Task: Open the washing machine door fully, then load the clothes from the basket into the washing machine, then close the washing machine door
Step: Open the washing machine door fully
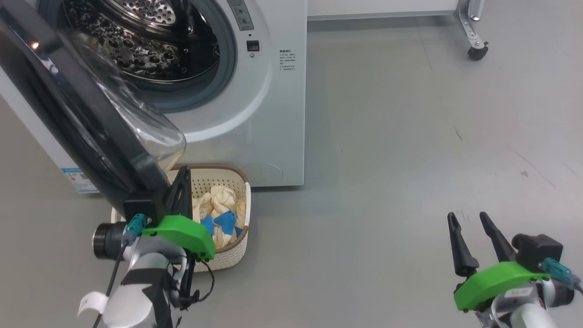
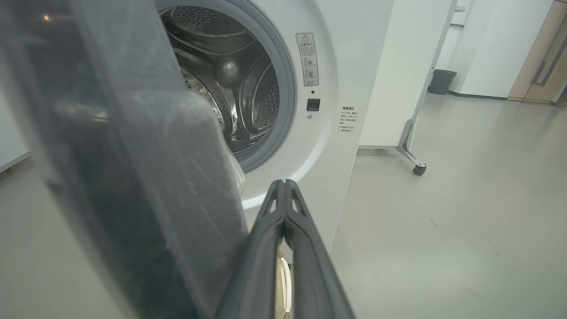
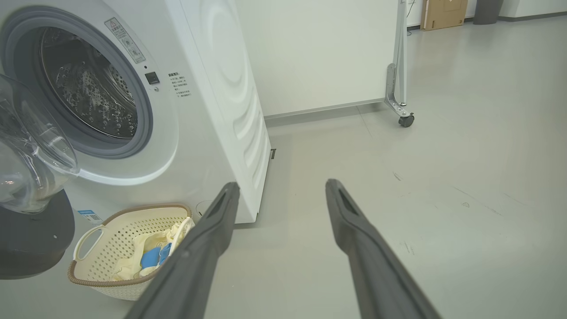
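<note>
**Step in hand: opening the door fully; not yet complete.**
The left gripper (image 1: pixel 183 173), jaws clenched on nothing, stands with the large round black-rimmed, glass-bowled washing machine door (image 1: pixel 91 132) just to its left, part-open; contact cannot be told. The cream perforated plastic basket (image 1: pixel 227 257) of pale yellow, blue-patched clothes (image 1: pixel 223 200) lies beneath these jaws. The right gripper (image 1: pixel 467 218), jaws released, hangs well apart. The next move likely calls for pressing the door further left, away from the big white washing machine (image 1: pixel 273 114).

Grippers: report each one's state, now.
Left gripper: shut, holding nothing, beside the washing machine door.
Right gripper: open, empty.
</note>
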### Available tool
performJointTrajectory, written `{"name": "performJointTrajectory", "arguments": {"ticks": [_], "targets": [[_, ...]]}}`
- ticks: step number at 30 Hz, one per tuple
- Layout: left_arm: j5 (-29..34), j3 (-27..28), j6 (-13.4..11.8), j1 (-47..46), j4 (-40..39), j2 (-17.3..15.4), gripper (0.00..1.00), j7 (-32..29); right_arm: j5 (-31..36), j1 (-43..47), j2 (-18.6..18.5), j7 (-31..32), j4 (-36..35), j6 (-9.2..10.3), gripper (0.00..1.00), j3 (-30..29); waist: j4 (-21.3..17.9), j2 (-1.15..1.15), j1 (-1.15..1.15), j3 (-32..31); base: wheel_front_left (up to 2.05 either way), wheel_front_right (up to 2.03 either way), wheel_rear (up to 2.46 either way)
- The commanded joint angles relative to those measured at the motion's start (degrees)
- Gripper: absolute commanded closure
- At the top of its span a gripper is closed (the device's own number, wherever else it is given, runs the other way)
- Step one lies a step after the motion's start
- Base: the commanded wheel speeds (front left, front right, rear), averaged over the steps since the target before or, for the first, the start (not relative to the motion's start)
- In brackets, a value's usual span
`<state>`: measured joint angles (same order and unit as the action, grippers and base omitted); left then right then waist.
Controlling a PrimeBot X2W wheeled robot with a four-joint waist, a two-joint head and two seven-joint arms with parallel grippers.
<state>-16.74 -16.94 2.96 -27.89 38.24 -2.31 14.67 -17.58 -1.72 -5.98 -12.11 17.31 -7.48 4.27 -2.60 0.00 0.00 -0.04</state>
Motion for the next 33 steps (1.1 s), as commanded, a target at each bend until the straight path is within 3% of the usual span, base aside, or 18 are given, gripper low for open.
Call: {"name": "performJointTrajectory", "arguments": {"ticks": [1, 11, 33], "targets": [[-0.3, 2.1, -0.3, -3.2, -1.2, -1.6, 1.00, 0.3, -0.4, -3.3, -0.4, -0.9, -1.5, -0.01, 0.00, 1.3, 0.1, 0.00, 0.00, 0.0, 0.00, 0.00, 0.00], [-0.2, 2.1, 0.0, -3.4, -0.2, -1.4, 1.00, 0.3, -0.5, -3.3, -0.4, -1.0, -1.0, -0.01, 0.00, 1.3, 1.8, 0.00, 0.00, 0.0, 0.00, 0.00, 0.00], [-0.5, 1.4, 0.1, -2.2, 0.1, -0.8, 1.00, 0.3, -0.8, -2.6, -0.5, -0.2, -0.6, -0.01, 0.00, 2.3, 11.0, 0.00, 0.00, -0.8, 0.00, 0.00, 0.00]]}}
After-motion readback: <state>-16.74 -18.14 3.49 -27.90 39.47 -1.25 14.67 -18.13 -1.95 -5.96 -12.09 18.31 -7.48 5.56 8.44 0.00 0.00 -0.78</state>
